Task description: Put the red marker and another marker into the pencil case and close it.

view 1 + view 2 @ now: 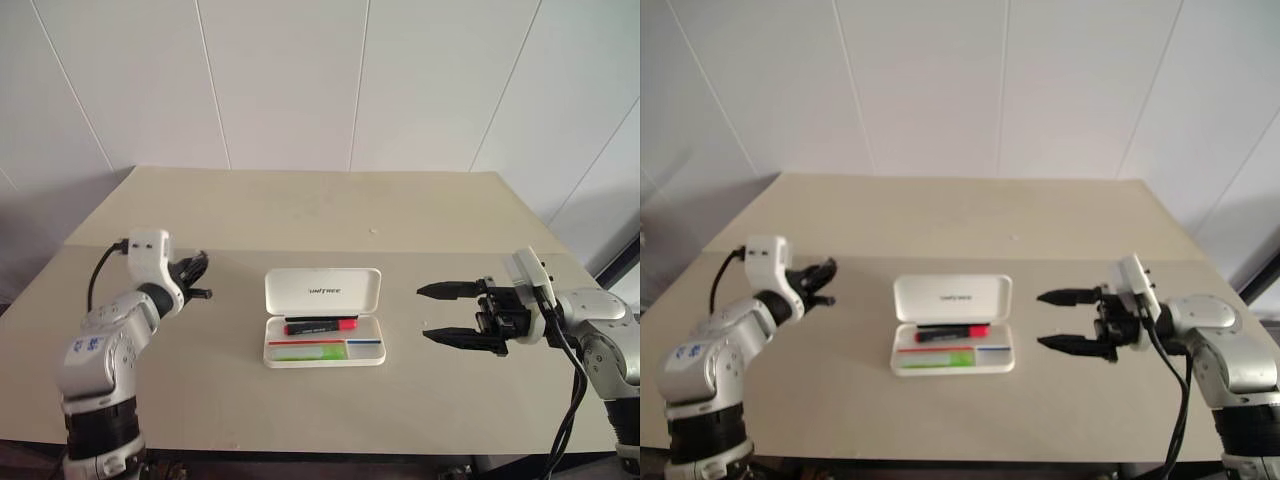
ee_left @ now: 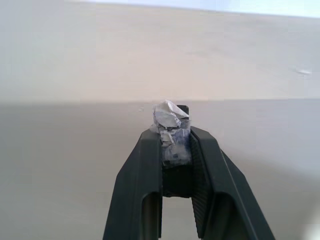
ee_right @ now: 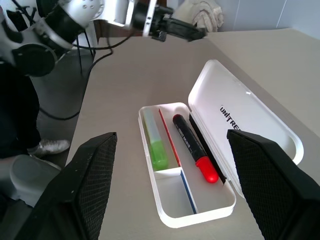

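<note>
From the head views, the flat white hard-plastic pencil case (image 1: 323,317) lay open on the beige worktop (image 1: 300,215). The left end effector (image 1: 194,279) was clenched on a small crumpled grey bit; the right end effector (image 1: 447,313) gaped.

The right wrist view showed the black red-tipped marker (image 3: 194,148) and translucent green marker (image 3: 155,141) inside; the light, stiff, slippery lid (image 3: 248,118) probably suited a push at its free edge.

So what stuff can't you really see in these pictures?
- The small lettering on the pencil case lid: too small in the eye views, cut short in the right wrist view.
- The crumpled grey bit between the left gripper fingers: unclear what it is.
- The right gripper finger bases: cut off by the right wrist view's edge.
</note>
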Tool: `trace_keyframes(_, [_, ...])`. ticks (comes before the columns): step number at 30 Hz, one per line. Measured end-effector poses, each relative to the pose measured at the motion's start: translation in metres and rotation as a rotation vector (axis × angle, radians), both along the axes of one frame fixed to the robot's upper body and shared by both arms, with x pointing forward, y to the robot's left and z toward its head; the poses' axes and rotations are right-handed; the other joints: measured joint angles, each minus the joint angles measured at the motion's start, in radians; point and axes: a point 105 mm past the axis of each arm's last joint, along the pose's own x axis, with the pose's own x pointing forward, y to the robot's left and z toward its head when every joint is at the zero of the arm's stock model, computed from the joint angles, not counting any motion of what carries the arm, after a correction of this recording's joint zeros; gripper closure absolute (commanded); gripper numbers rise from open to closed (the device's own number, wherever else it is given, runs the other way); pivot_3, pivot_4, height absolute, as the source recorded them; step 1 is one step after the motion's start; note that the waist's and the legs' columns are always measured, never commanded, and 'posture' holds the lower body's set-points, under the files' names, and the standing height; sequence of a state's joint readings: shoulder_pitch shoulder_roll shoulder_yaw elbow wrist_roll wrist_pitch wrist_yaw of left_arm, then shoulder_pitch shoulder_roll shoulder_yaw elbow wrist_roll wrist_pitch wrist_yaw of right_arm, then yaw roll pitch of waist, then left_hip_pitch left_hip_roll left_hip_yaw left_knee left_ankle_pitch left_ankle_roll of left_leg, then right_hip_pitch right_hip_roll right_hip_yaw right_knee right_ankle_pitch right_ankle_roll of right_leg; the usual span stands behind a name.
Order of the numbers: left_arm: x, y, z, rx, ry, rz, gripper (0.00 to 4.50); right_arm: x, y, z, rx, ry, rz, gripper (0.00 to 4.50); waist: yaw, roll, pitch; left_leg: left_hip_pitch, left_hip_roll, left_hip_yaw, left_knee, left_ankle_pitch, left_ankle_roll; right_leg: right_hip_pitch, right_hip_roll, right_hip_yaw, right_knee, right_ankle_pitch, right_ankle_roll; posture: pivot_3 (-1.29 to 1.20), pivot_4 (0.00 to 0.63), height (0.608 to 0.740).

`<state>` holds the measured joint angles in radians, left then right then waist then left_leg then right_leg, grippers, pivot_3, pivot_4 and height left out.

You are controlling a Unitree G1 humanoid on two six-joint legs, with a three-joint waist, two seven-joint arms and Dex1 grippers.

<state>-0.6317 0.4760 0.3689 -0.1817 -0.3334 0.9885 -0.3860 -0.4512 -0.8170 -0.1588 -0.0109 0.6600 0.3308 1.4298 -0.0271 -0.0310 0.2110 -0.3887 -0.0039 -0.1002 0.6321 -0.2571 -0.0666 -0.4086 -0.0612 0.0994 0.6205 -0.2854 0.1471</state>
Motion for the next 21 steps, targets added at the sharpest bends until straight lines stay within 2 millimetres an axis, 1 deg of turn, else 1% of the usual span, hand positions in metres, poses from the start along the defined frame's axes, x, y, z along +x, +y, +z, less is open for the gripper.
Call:
trace_keyframes(1, [0.001, -0.013, 0.015, 0.023, -0.022, -0.105, 4.13, 0.0, -0.003, -0.001, -0.004, 0.003, -0.011, 0.0, 0.002, 0.0, 0.0, -0.001, 0.0, 0.0, 0.0, 0.0, 0.0, 0.0, 0.0, 0.0, 0.0, 0.0, 0.0, 0.0, 0.15, 0.74])
trace_keyframes(3, [-0.004, -0.035, 0.039, 0.062, -0.072, -0.266, 4.13, 0.0, -0.006, -0.005, -0.014, 0.01, -0.026, 0.0, 0.0, 0.0, 0.0, 0.0, -0.001, 0.0, -0.001, 0.0, 0.0, 0.0, -0.001, 0.0, -0.002, 0.0, 0.0, 0.0, 0.15, 0.74])
trace_keyframes(4, [-0.01, -0.05, 0.049, 0.089, -0.092, -0.372, 4.13, -0.001, -0.008, -0.009, -0.015, 0.021, -0.033, 0.0, -0.001, 0.0, 0.0, -0.001, -0.001, 0.001, -0.001, 0.0, 0.0, 0.0, -0.001, 0.0, -0.002, 0.0, 0.0, 0.0, 0.15, 0.74])
trace_keyframes(5, [-0.014, -0.061, 0.052, 0.105, -0.094, -0.446, 4.13, -0.001, -0.008, -0.01, -0.014, 0.024, -0.038, 0.0, -0.001, 0.0, 0.0, 0.0, -0.001, 0.001, -0.002, 0.0, 0.0, 0.0, -0.001, 0.0, -0.002, -0.001, 0.001, 0.0, 0.15, 0.74])
trace_keyframes(7, [-0.023, -0.08, 0.047, 0.137, -0.059, -0.587, 4.13, -0.002, -0.009, -0.011, -0.013, 0.023, -0.05, 0.0, -0.002, 0.001, 0.0, 0.0, 0.0, 0.001, -0.003, 0.0, 0.0, 0.0, -0.001, 0.0, -0.002, -0.001, 0.0, 0.0, 0.15, 0.74])
trace_keyframes(9, [-0.037, -0.101, 0.031, 0.191, 0.02, -0.756, 4.13, -0.004, -0.01, -0.014, -0.014, 0.024, -0.065, 0.0, -0.006, 0.002, 0.0, 0.0, 0.0, 0.001, -0.003, -0.001, 0.0, -0.002, 0.0, 0.001, 0.0, -0.002, 0.0, 0.0, 0.15, 0.74])
trace_keyframes(13, [-0.061, -0.131, 0.015, 0.259, 0.091, -0.997, 4.13, -0.005, -0.012, -0.015, -0.01, 0.016, -0.102, 0.0, -0.004, 0.003, 0.001, 0.0, 0.0, 0.001, -0.001, 0.0, 0.0, -0.001, 0.0, 0.001, 0.001, -0.002, 0.0, 0.0, 0.15, 0.74])
trace_keyframes(15, [-0.065, -0.144, 0.012, 0.28, 0.102, -1.063, 4.13, -0.008, -0.013, -0.017, -0.011, 0.014, -0.117, 0.0, -0.002, 0.002, 0.001, 0.0, 0.0, 0.001, -0.001, 0.0, 0.0, 0.0, 0.0, 0.001, 0.001, -0.002, 0.0, 0.0, 0.15, 0.74])
trace_keyframes(17, [-0.064, -0.155, 0.005, 0.309, 0.115, -1.093, 4.13, -0.011, -0.013, -0.018, -0.013, 0.012, -0.128, 0.0, -0.001, 0.003, 0.001, 0.0, 0.0, 0.001, 0.0, 0.0, 0.0, 0.0, 0.0, 0.001, 0.0, -0.001, 0.0, 0.0, 0.15, 0.74])
trace_keyframes(21, [-0.053, -0.168, -0.025, 0.383, 0.181, -1.1, 4.13, -0.016, -0.015, -0.019, -0.008, 0.007, -0.153, 0.0, -0.001, 0.002, 0.001, 0.0, 0.0, 0.001, 0.0, 0.0, 0.001, 0.0, 0.0, 0.001, 0.0, -0.001, 0.0, 0.0, 0.15, 0.74])
